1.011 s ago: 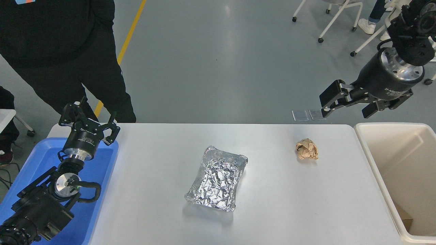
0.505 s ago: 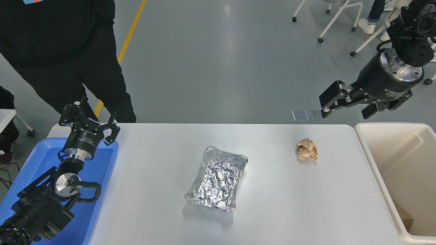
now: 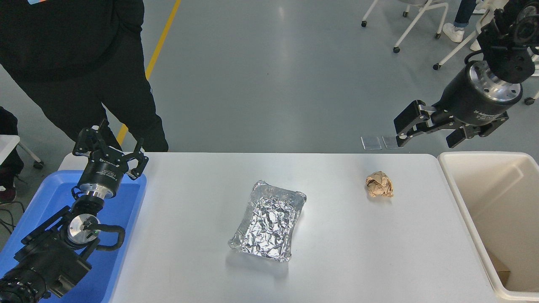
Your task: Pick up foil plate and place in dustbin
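The foil plate, a shiny crinkled silver tray, lies flat near the middle of the white table. At the table's right end stands the cream dustbin, deep and open. My right gripper hangs high at the upper right, above the table's far right corner and the bin's far rim, open and holding nothing, well away from the plate. Over at the lower left, my left gripper is parked above a blue tray, fingers spread open.
A crumpled brown paper ball sits on the table between the plate and the bin. The blue tray lies at the left end. A person in black stands at the far left. Wheeled chairs stand beyond the table.
The right arm has barely moved. Nothing else has moved.
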Tool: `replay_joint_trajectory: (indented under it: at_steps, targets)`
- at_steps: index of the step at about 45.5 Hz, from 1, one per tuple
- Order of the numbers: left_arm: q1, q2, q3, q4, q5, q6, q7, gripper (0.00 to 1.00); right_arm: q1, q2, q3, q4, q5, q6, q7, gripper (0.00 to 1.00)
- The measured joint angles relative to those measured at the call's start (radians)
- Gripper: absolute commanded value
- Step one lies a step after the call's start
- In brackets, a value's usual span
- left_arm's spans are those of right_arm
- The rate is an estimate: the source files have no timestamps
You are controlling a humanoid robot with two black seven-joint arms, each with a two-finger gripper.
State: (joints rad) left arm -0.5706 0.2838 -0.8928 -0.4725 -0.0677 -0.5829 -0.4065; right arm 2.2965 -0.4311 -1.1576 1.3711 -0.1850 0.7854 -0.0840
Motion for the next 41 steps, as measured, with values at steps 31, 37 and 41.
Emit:
replay_joint_trajectory:
  at_steps: [31,37,41]
  targets:
    - [0.000,0.000,0.000,0.000,0.000,-0.001,0.000,0.99,0.025,0.005,-0.014,-0.016,0.093,0.000,0.001,1.00]
    - [0.000,0.000,0.000,0.000,0.000,-0.001,0.000,0.99,0.014,0.012,-0.007,-0.015,0.118,0.000,0.001,1.00]
    - [0.000,0.000,0.000,0.000,0.000,-0.001,0.000,0.99,-0.005,0.025,0.013,-0.015,0.129,0.000,0.002,1.00]
